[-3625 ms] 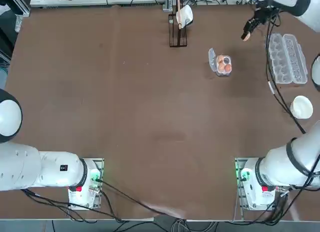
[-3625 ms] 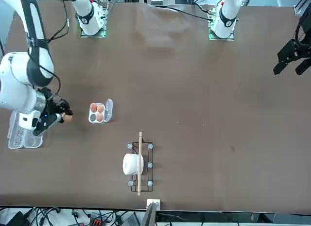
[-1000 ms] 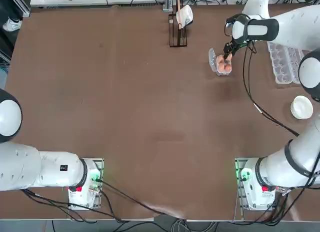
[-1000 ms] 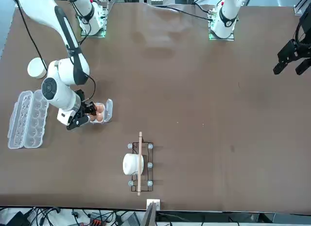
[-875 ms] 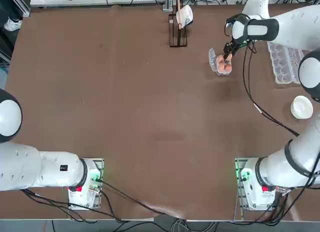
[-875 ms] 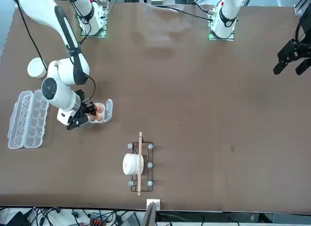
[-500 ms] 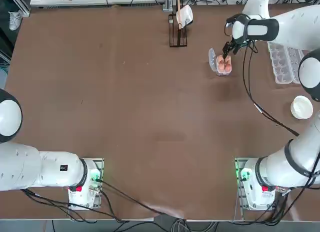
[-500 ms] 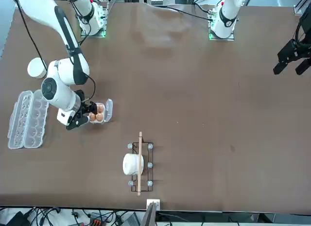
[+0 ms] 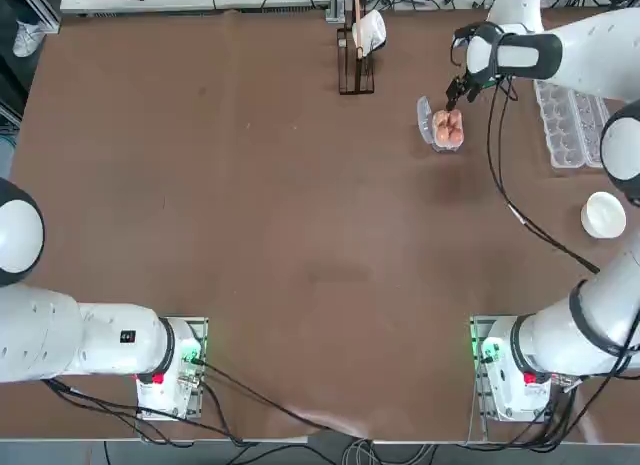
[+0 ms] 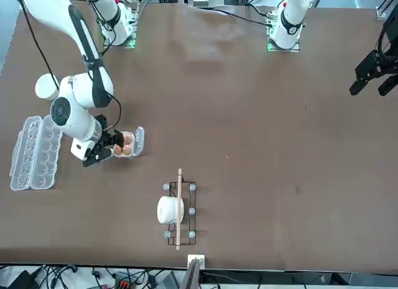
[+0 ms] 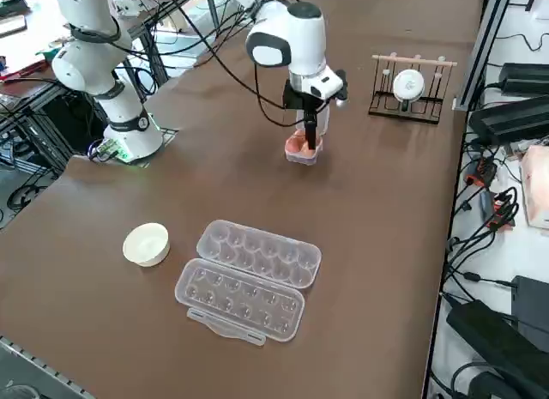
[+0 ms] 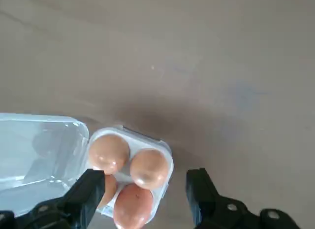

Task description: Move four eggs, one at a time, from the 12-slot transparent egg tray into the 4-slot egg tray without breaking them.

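The 4-slot egg tray (image 9: 424, 119) (image 10: 139, 140) (image 11: 301, 157) (image 12: 166, 148) sits at the far right of the table, lid flap open. Several orange-brown eggs (image 9: 447, 129) (image 10: 126, 140) (image 11: 295, 144) (image 12: 109, 151) fill its cups. My right gripper (image 9: 452, 97) (image 10: 111, 143) (image 11: 310, 131) (image 12: 145, 179) hovers just above the tray, open, its fingers apart from the eggs and holding nothing. One egg is partly hidden behind a finger in the wrist view. The 12-slot transparent egg tray (image 9: 572, 125) (image 10: 34, 152) (image 11: 249, 279) lies open further right, its visible cups showing no eggs.
A white bowl (image 9: 603, 214) (image 10: 45, 87) (image 11: 146, 244) stands near the long carton. A wire rack with a white cup (image 9: 357, 45) (image 10: 176, 209) (image 11: 410, 86) is at the table's far edge. The gripper's cable hangs down over the table toward the base.
The right gripper carried an egg from the long carton to the small tray, opened its fingers over it, and has lifted slightly. The egg now rests in the small tray.
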Available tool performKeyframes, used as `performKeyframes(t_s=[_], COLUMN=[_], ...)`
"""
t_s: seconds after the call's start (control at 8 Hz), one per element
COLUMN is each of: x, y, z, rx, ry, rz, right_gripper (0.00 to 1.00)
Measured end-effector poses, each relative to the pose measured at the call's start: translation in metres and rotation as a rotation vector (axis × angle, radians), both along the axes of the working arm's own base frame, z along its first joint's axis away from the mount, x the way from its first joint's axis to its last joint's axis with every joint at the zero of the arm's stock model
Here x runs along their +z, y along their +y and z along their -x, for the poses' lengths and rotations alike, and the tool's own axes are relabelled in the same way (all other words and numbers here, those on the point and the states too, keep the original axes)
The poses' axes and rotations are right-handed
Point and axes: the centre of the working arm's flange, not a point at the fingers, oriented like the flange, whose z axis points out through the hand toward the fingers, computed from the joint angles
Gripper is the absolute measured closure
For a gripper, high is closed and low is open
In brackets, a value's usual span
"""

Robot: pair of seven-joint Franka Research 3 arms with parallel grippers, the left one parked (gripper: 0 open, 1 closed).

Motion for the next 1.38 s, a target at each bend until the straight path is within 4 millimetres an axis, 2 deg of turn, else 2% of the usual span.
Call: performKeyframes(t_s=[0.38,0.75,1.0,1.38], x=[0.066,0.149,0.202,0.26], y=[-0.012,-0.039,-0.056,-0.066], z=[0.001,0.011,0.025,0.055], rx=[-0.043,-0.117,-0.163,-0.233], ry=[-0.029,0.011,0.004,-0.01], rz=[0.004,0.012,0.013,0.044], right_gripper=[0.0,0.0,0.0,0.0])
